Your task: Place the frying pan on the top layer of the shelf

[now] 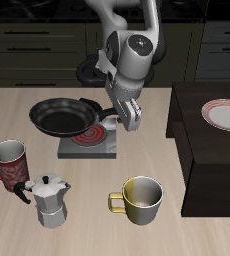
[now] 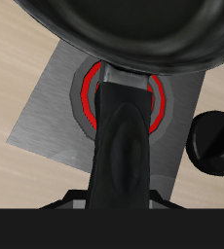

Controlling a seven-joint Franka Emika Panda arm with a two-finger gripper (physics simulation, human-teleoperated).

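The tool (image 1: 120, 108) pinches the handle of the pan (image 1: 65, 117), its jaws pressed against the handle's sides near the end away from the bowl. In the wrist view the handle (image 2: 119, 146) runs straight out from the tool to the pan's glossy black rim (image 2: 133, 34), and the tool's fingers themselves show only as dark corners at the frame's edge.

The pan hangs above the worktop (image 1: 97, 215), its bowl clear of the surface and reaching out past the edge of a small grey stove plate (image 1: 87, 145). The plate's red ring burner (image 2: 161, 102) lies directly under the handle; the wrist view shows the ring on both sides of it. A round black knob (image 2: 216, 141) sits just beside the plate.

The shelf (image 1: 202, 160) stands at the side of the worktop, well apart from the pan. On its flat top rests a white plate with a red rim (image 1: 227, 115); the rest of the top is bare dark wood.

Nearer the front edge stand three things in a loose row: a red patterned mug (image 1: 9, 160), a silver moka pot (image 1: 50, 198) just beside it, and a yellow-and-silver metal mug (image 1: 140, 198) in front of the shelf's near corner.
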